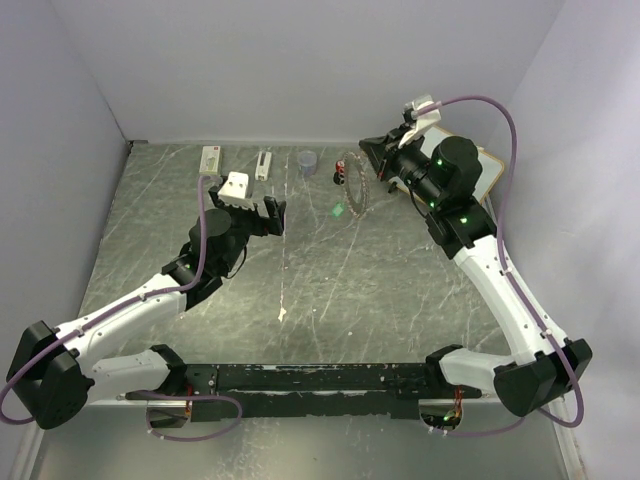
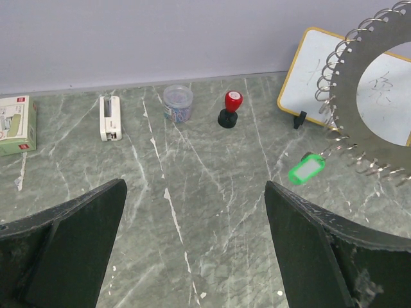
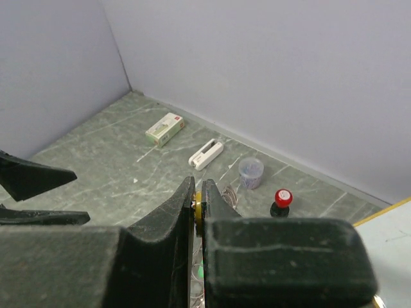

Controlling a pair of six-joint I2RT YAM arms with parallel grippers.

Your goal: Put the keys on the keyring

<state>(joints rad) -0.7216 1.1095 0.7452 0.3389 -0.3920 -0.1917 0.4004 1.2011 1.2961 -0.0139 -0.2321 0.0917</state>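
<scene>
The keyring is a large flat metal ring with small wire loops round its rim. It stands upright off the table at my right gripper's fingertips. In the left wrist view the keyring faces the camera and the green key hangs from its lower rim. The green key also shows in the top view. My right gripper is shut on the yellow-orange key, with ring loops just beyond it. My left gripper is open and empty, left of the ring.
Along the back wall lie a green-white box, a white stapler, a small cup of clips and a red-topped black knob. A whiteboard lies behind the ring at the right.
</scene>
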